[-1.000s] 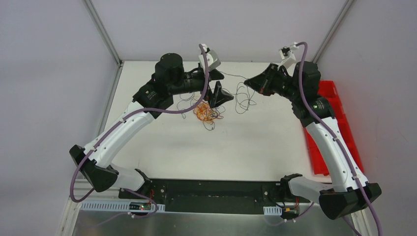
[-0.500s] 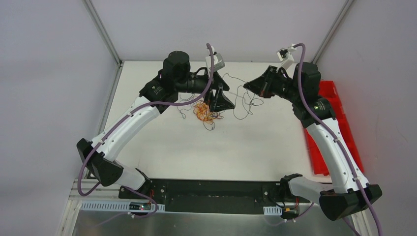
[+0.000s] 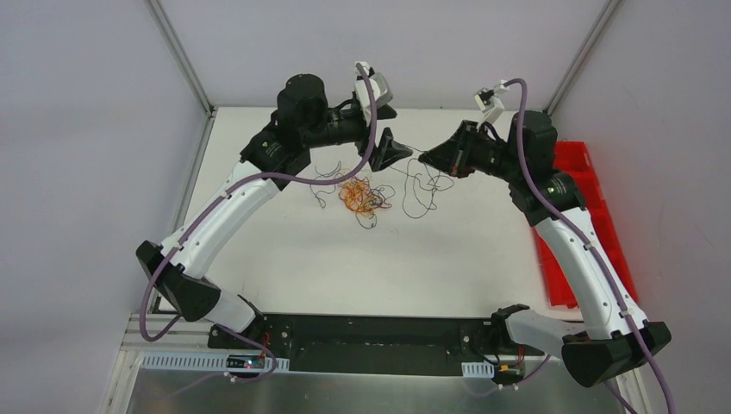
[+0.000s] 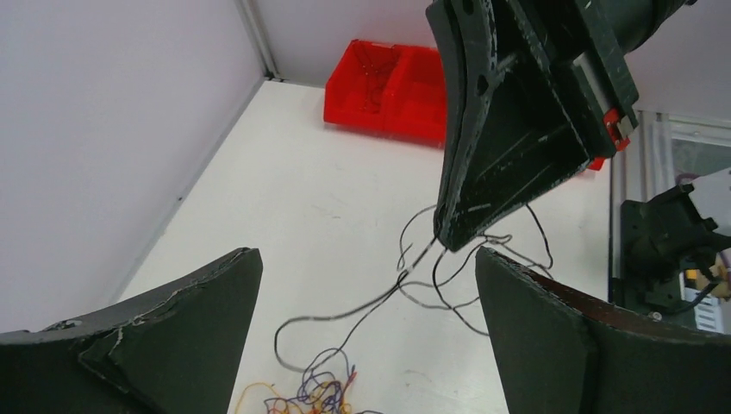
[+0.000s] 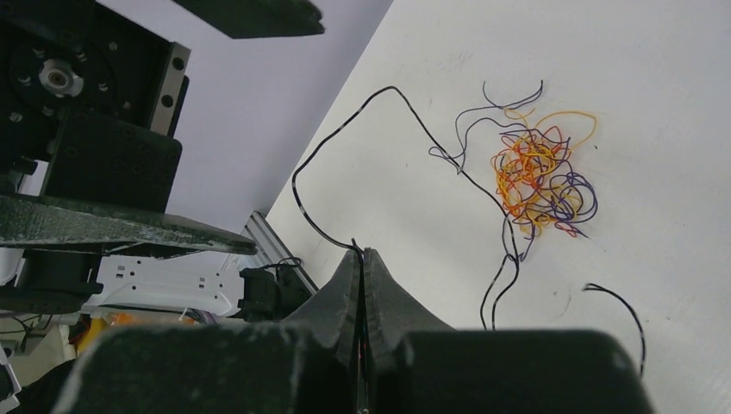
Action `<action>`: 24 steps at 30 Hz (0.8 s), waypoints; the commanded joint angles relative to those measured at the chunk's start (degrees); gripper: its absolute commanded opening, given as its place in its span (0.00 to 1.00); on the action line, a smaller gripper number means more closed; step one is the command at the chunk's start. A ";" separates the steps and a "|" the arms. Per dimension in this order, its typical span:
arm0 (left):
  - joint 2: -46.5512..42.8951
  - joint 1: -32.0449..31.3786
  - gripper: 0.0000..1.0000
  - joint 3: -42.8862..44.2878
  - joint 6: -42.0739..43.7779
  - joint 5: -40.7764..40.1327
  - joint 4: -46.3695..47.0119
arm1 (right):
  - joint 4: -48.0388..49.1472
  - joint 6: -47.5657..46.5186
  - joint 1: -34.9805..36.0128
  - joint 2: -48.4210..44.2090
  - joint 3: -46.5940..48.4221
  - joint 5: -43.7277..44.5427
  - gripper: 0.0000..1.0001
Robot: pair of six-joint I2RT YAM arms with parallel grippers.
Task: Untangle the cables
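Left gripper (image 3: 398, 129): held high above the table, now facing right gripper (image 3: 424, 155); jaws wide apart, empty. Right gripper: clamped on black cable (image 5: 388, 89). Remaining cables (image 3: 362, 197): knotted on table (image 3: 284, 259) below; black strand judged partly freed.

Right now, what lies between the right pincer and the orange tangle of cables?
In the right wrist view, one dark wire loops from the shut right pincer to the orange tangle; otherwise only bare table.
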 commanded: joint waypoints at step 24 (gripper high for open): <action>1.92 -6.02 0.99 -13.25 -42.39 1.26 19.58 | 10.76 6.83 6.06 -1.03 -2.69 15.75 0.00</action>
